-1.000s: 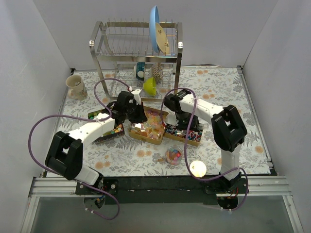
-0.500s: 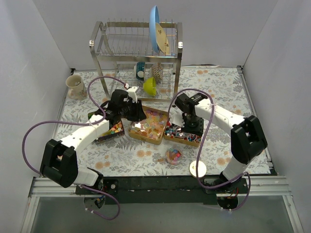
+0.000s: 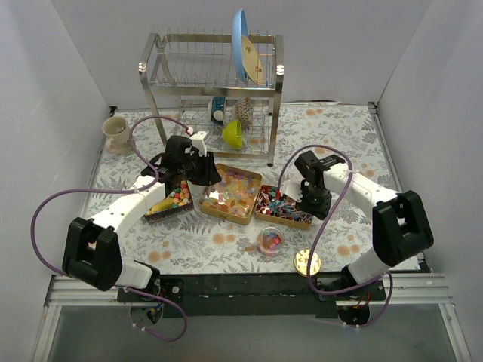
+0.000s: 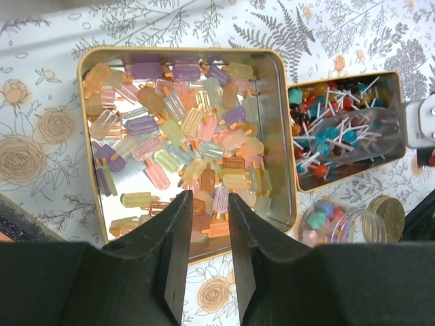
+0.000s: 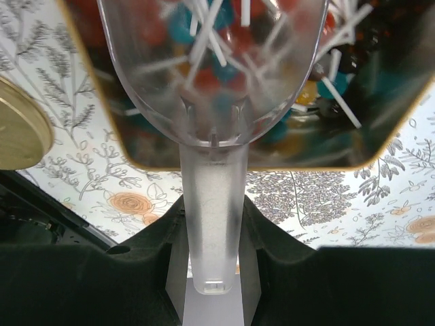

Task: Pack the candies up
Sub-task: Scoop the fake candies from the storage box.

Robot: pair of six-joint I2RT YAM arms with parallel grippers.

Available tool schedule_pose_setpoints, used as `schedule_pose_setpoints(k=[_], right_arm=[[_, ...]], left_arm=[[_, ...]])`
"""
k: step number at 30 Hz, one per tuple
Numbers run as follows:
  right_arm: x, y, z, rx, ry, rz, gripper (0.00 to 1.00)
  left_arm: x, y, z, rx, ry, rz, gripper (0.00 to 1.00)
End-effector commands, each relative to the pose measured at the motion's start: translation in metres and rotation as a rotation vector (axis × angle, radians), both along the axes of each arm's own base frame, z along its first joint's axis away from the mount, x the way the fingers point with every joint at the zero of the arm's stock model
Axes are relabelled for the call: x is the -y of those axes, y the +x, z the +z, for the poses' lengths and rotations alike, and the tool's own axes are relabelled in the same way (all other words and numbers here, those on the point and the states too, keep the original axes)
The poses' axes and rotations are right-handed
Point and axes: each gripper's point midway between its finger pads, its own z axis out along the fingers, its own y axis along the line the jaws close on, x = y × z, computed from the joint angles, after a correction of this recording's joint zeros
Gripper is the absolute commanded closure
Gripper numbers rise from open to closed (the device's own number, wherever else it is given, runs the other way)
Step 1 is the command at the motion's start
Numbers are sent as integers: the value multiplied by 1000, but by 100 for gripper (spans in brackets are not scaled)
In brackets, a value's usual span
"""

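Note:
One black tin and two gold tins hold candies: multicoloured pieces in the left tin [image 3: 170, 200], pastel popsicle-shaped ones in the middle tin [image 3: 233, 191] [image 4: 183, 136], and lollipops in the right tin [image 3: 282, 206] [image 4: 340, 129]. A small clear jar [image 3: 269, 240] [image 4: 338, 222] with a few candies stands in front of them. My left gripper [image 3: 198, 170] [image 4: 204, 197] is open and empty above the middle tin's near edge. My right gripper [image 3: 308, 197] [image 5: 213, 204] is shut on the handle of a clear scoop [image 5: 211, 61] [image 4: 372, 132], whose bowl lies over the lollipops.
The round gold lid [image 3: 306, 262] [image 5: 19, 125] lies near the front edge, right of the jar. A steel dish rack [image 3: 211, 75] with a blue plate [image 3: 241, 45] and a yellow-green bowl [image 3: 233, 133] stands at the back. A mug [image 3: 117, 134] stands at the back left.
My right arm has swung out to the right, drawing the scoop toward the right tin's right end. My left gripper has pulled back and left, uncovering the middle tin.

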Motion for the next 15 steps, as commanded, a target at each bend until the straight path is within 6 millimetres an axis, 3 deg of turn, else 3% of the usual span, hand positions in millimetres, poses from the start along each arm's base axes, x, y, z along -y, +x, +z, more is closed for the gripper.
schedule_pose_setpoints(k=[1, 5, 8, 15], right_arm=[[-1, 24, 5, 60, 84, -57, 99], [-4, 38, 21, 109, 126, -78, 99], [-18, 38, 39, 131, 213, -70, 99], [-22, 14, 39, 168, 340, -5, 99]], left_arm=[[0, 12, 26, 60, -29, -11, 72], [0, 16, 25, 54, -32, -15, 72], [-2, 19, 23, 54, -26, -14, 72], [-8, 23, 17, 54, -13, -10, 71]])
